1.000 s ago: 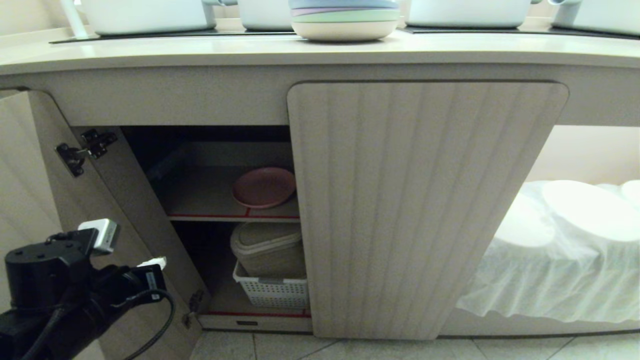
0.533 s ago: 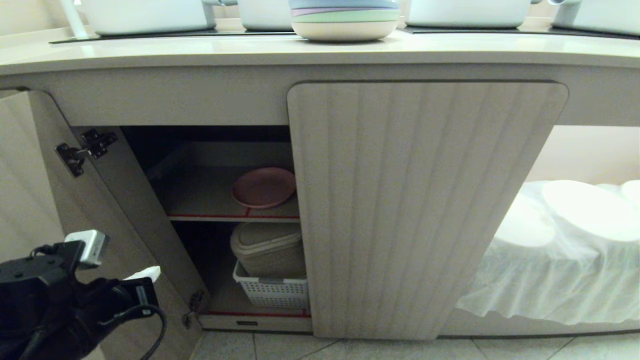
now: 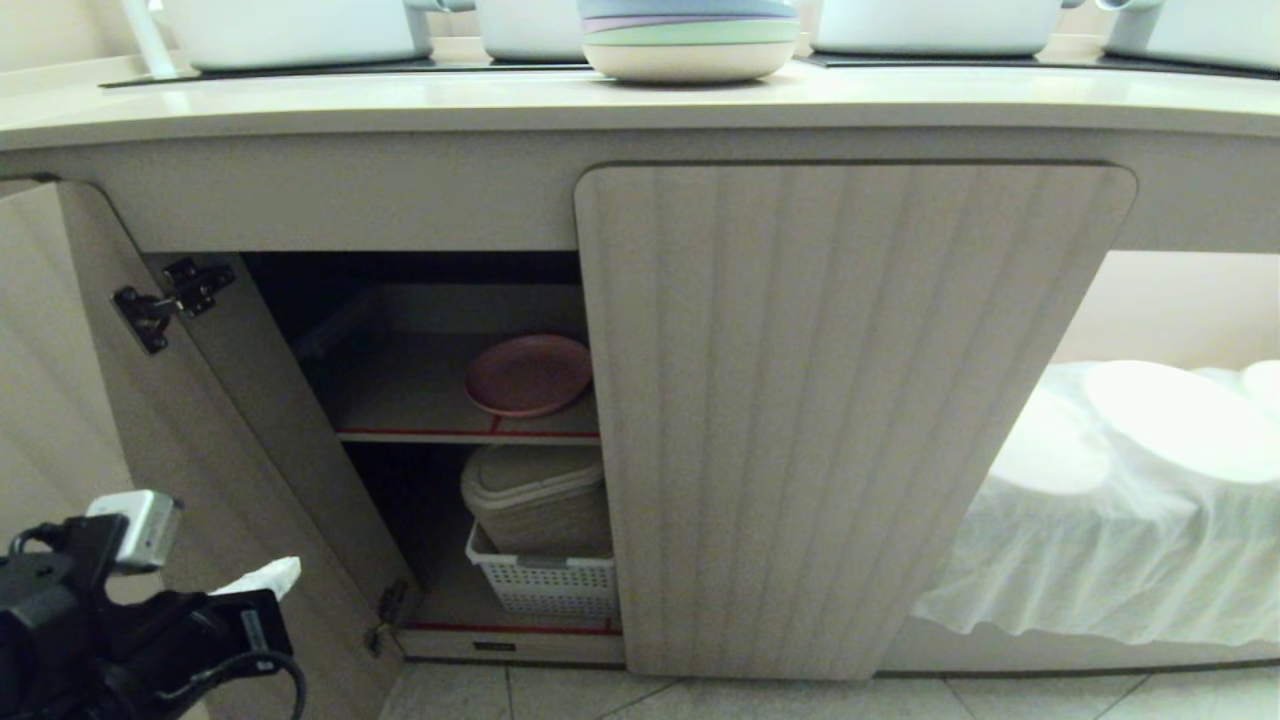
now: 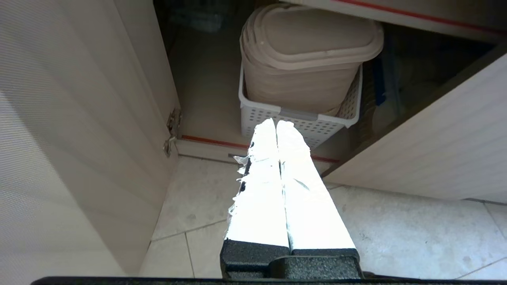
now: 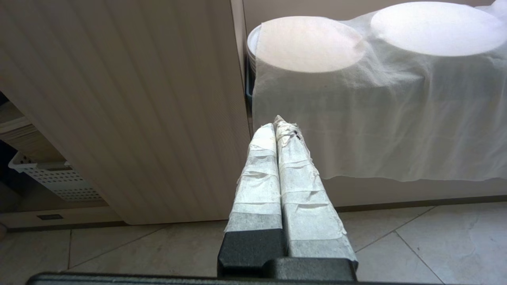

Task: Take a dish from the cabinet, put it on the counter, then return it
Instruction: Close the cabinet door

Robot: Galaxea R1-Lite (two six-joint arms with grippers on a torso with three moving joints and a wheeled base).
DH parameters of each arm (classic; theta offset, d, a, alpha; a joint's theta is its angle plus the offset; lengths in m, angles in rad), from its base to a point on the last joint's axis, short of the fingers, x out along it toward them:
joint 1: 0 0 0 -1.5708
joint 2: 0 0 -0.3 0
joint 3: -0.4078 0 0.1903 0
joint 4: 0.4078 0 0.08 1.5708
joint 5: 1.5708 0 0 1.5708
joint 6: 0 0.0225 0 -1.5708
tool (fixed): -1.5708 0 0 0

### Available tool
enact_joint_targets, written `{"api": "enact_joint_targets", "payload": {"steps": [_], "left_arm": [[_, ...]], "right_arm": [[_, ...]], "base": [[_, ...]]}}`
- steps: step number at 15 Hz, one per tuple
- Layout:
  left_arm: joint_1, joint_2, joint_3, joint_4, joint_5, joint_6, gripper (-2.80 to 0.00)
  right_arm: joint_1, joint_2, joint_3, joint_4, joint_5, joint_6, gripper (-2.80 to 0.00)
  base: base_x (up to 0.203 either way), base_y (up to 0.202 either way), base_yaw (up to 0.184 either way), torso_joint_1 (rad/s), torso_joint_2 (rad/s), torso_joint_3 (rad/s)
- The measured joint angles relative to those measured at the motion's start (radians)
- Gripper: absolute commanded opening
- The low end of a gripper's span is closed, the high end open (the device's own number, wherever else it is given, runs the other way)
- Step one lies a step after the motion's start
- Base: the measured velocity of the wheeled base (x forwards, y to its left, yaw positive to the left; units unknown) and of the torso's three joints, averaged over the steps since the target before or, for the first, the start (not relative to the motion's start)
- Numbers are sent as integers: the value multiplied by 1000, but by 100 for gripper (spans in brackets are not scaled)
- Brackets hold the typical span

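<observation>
left gripper point(image 4: 276, 123) is clenched on nothing, hanging low by the open left door point(image 3: 60, 380) of the cabinet point(image 3: 850, 400), nose aimed at the white basket point(image 4: 295, 118) on the bottom level. right gripper point(image 5: 279, 123) is pinched closed and parked in front of the closed door. the dish point(image 3: 527, 374) sits on the red-edged shelf point(image 3: 400, 432), back in place. looks like the very last step, the retreat. next it needs to draw back out of the way and leave the dish on that shelf.

Left gripper pulls back from the cabinet

The left gripper point(image 3: 262, 578), white-taped fingers pressed together and empty, now sits further toward the robot's left than before, leaving the open beige fluted cabinet door point(image 3: 120, 400) and its black hinge point(image 3: 165, 300) above it.
</observation>
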Motion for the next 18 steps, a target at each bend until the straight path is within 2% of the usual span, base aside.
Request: {"api": "enact_joint_targets", "payload": {"steps": [4,11,15,18], "left_arm": [[-12,-115,1,122,0,1,-280],[-84,-518,1,574,-24,-1,-280],[-114,-750,1,792,-35,10,-280],[-124,-936,-13,955,-78,37,-280]], "right_arm": [[0,0,0,0,0,0,-280],[0,0,0,0,0,0,-280],[0,0,0,0,0,0,-280],[0,0,0,0,0,0,-280]], "base": [[0,0,0,0,0,0],[0,0,0,0,0,0],[0,0,0,0,0,0],[0,0,0,0,0,0]]}}
